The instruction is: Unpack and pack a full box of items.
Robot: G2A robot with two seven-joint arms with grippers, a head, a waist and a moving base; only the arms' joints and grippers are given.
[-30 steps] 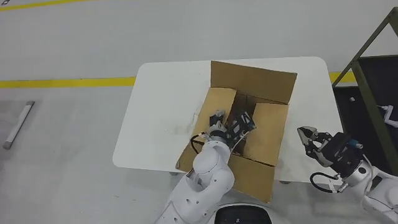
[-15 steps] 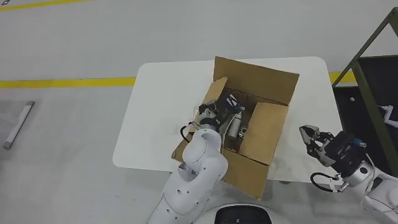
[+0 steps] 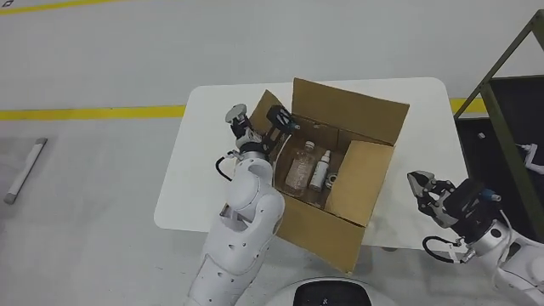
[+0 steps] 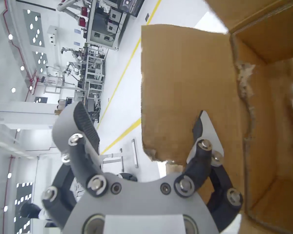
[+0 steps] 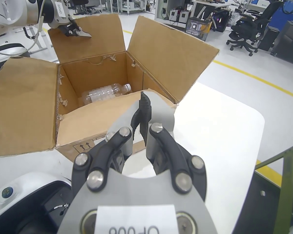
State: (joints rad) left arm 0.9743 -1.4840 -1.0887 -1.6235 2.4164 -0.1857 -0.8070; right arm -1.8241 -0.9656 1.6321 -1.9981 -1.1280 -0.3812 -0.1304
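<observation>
The box (image 3: 348,110) is showing brown cardboard with printed arrows on one side, paler along its torn seams, against a white table (image 3: 204,161). Inside, a clear bottle (image 5: 105,92) is wearing a white cap, and a second bottle (image 3: 320,170) is looking white. The left gripper (image 4: 141,125) is showing grey fingers (image 4: 63,125), black ribbed pads (image 4: 86,125) and black links with silver bolts; the right gripper (image 5: 149,113) is wearing the same colours. Yellow lines (image 3: 85,112) are striping the pale grey floor (image 3: 127,51).

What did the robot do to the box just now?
The left gripper swung from the middle of the box out to its left side, pushing the left flap up and open, so the bottles inside show. It is open, straddling the flap. The right gripper stayed shut over the right end of the table.
</observation>
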